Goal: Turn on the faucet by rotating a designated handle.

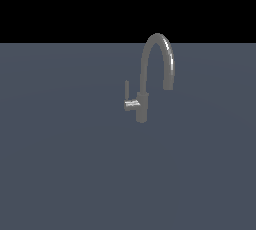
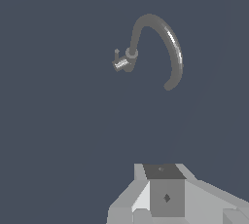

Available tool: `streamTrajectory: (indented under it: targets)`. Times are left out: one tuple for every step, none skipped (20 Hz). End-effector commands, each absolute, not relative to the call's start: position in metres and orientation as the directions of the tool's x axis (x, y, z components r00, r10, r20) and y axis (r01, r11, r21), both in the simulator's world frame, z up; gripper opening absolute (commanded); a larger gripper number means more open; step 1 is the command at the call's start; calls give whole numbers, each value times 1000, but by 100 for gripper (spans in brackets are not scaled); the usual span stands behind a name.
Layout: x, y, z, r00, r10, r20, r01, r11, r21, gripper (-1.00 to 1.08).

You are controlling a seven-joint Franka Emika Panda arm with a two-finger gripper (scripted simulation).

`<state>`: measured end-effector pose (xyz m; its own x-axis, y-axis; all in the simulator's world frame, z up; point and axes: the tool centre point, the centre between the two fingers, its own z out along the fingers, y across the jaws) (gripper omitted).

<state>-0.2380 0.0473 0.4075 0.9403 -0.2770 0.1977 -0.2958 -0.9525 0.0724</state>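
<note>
Floor (image 1: 65, 164): flat blue-grey plane, filling the lower part of the exterior view and the whole background of the wrist view. Black band above it in the exterior view.

Faucet (image 1: 158, 64): dull grey gooseneck, standing upright on the floor. Short thick post at the base, tall arched spout rising from it and curving over to the exterior view's right, outlet pointing down. Bright highlight along the outer side of the arch. In the wrist view, faucet (image 2: 160, 33) seen from above, arch foreshortened, well apart from the pincer body and ahead of it, with bare floor between.

Pincer (image 2: 165, 196): only the pale grey body of the hand and a darker square block in its middle showing at the picture's edge in the wrist view. Fingertips out of frame, so spread or pressed together cannot be told. Nothing seen held. Not visible in the exterior view at all; arm likewise not seen there.

Handle (image 1: 130, 99): thin grey L-shaped lever, short shiny stub sticking out of the post toward the exterior view's left, ending in a slim rod that stands upright, parallel to the post and just beside it. In the wrist view, handle (image 2: 119, 61) small, on the side of the post away from the spout outlet, far from the pincer body, untouched.
</note>
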Motion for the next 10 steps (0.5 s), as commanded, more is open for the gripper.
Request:
streamTrajectory:
  targets:
    - [-232,53,394,921,-318,226,-342,-937,76,-100]
    - [-229,55,388,913,-333,237,-360,-930,77,-100]
    - [-226,57,383,904,-348,247,-377,-923,78,-100]
    - [-223,59,378,896,-363,258,-393,-916,78,-100]
    - [-220,61,373,887,-377,268,-410,-909,79,-100]
    - [-217,63,368,878,-390,278,-426,-901,79,-100]
    - [-214,65,363,868,-404,288,-442,-894,79,-100]
    - [-211,67,359,859,-417,297,-457,-886,79,-100]
    - [-208,68,354,849,-429,307,-472,-878,79,-100]
    - [-205,70,349,840,-441,316,-487,-870,78,-100]
